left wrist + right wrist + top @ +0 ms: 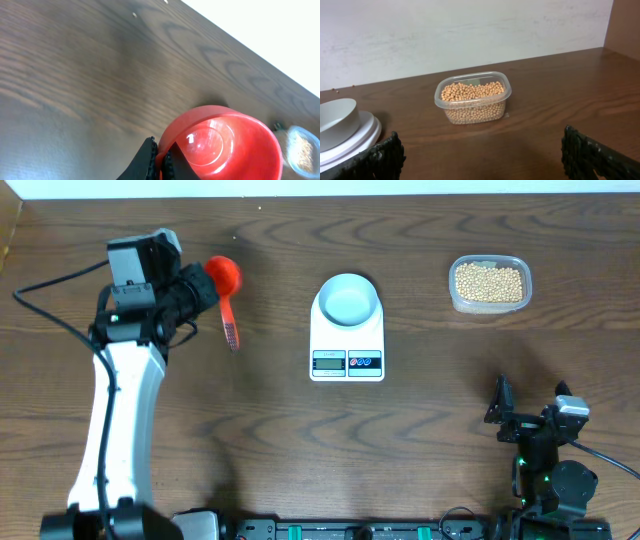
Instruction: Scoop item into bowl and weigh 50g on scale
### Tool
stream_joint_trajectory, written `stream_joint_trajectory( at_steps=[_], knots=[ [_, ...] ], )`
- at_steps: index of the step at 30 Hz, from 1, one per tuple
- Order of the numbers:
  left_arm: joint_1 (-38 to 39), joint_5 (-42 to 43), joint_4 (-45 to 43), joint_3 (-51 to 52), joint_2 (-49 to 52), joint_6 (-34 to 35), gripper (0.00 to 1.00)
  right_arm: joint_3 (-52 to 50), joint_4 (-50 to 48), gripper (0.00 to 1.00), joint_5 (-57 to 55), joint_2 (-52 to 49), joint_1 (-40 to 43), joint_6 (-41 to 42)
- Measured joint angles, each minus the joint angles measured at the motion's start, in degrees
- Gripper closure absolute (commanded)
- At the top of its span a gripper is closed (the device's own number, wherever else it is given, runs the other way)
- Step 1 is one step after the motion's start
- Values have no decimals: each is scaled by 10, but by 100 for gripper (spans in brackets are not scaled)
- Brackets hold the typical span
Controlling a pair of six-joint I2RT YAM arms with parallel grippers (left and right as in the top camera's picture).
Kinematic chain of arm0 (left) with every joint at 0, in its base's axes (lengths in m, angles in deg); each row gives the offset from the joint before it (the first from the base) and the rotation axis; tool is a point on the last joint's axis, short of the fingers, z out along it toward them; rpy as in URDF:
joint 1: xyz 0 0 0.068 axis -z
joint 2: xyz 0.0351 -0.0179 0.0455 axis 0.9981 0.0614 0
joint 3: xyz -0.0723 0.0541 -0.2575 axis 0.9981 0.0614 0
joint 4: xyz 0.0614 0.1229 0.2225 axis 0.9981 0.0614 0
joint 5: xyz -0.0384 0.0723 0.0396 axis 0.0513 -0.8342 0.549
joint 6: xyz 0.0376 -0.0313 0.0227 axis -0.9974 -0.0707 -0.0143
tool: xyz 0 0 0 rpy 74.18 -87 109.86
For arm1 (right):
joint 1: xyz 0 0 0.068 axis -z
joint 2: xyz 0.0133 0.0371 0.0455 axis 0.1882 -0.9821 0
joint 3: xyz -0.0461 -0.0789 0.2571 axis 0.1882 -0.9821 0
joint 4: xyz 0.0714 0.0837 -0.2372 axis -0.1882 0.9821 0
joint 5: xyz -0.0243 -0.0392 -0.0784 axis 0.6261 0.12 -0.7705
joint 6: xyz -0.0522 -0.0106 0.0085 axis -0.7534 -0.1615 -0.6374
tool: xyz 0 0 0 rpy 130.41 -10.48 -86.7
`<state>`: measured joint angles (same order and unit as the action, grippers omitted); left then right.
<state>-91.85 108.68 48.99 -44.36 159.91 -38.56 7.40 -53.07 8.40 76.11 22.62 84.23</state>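
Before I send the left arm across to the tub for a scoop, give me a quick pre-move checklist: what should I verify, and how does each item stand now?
1. Left gripper shut on the red scoop's rim: ok.
2. Scoop empty: ok.
3. Bowl seated on the scale, nothing in it: ok.
4. Scale display zeroed: cannot tell, digits too small.
5. Clear plastic tub of beans uncovered, standing apart from the scale: ok.
6. Right gripper open, short of the tub: ok.
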Motion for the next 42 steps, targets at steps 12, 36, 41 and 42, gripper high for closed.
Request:
stream_joint_trajectory(
  at_steps=[12, 36, 41, 42],
  knots=[
    [37, 2, 40, 0, -28, 2, 93, 0, 2, 1, -24, 0, 0, 1],
    [40, 1, 42, 0, -28, 130, 93, 158, 9, 1, 223, -190, 0, 75],
    [40, 1, 42, 0, -28, 239, 93, 298, 35, 1, 312, -337, 0, 86],
    [40, 1, 41, 0, -28, 260, 93, 312, 39, 1, 321, -353, 0, 87]
  ],
)
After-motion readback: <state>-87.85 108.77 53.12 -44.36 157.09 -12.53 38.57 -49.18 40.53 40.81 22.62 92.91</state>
